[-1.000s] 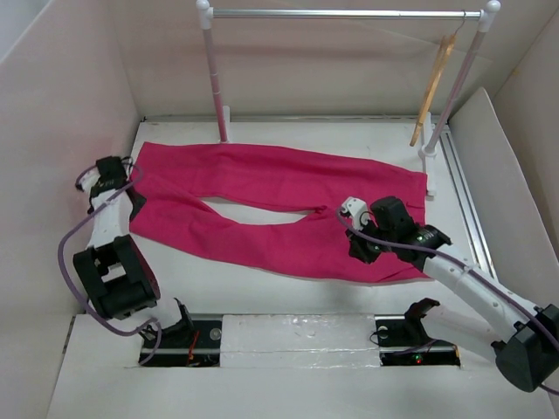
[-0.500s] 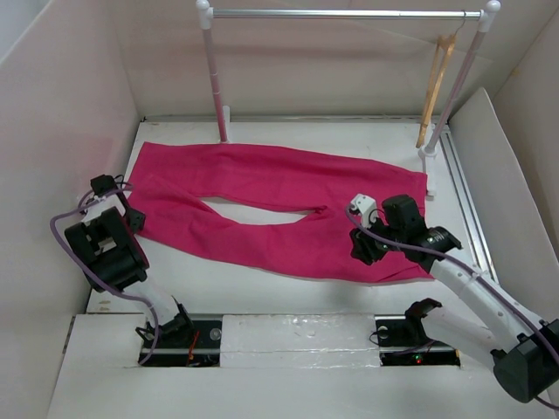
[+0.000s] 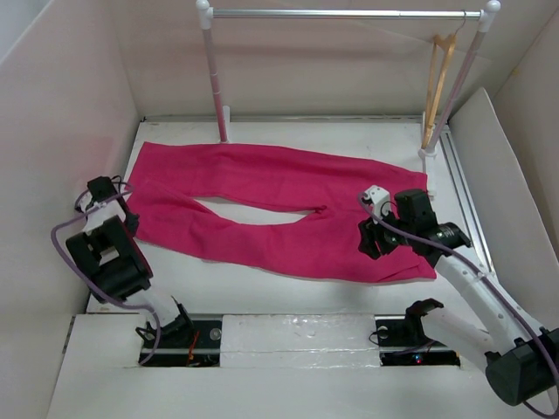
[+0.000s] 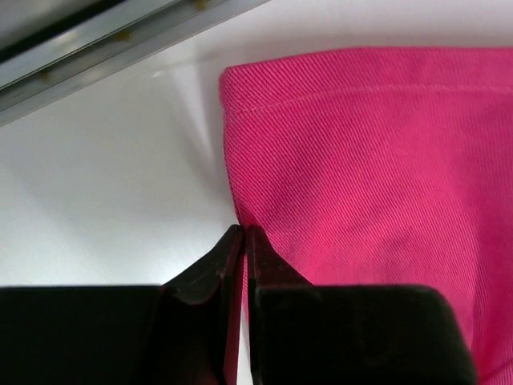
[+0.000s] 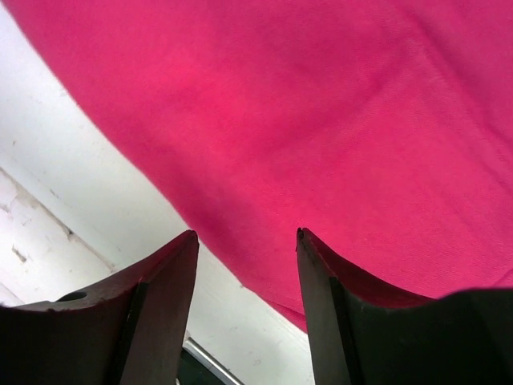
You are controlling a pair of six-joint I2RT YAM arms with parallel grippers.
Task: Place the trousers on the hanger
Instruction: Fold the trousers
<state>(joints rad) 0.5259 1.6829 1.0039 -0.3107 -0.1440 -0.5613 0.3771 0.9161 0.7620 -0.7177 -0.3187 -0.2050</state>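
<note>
The magenta trousers (image 3: 262, 205) lay spread flat on the white table (image 3: 262, 284), their long axis running side to side across it, leg hems toward the left wall and the waist end toward the right. The left arm (image 3: 109, 257) had its jaws pressed fully together right at the outer edge of the nearer leg's hem; whether a sliver of cloth was nipped between them could not be made out from the wrist view. The right arm (image 3: 472, 279) held its jaws apart and gripping nothing, poised over the waist end just inside the trousers' near edge, with the pink cloth's edge and white table in view beneath them. The tan wooden hanger (image 3: 437, 87) hung by its hook from the grey rail (image 3: 341, 14) at the far right, close to the rack's right post and well apart from the garment. It lay beyond and to the right of the trousers, so the right arm was plainly the nearer to it, while the left arm sat at the opposite end of the cloth.
</note>
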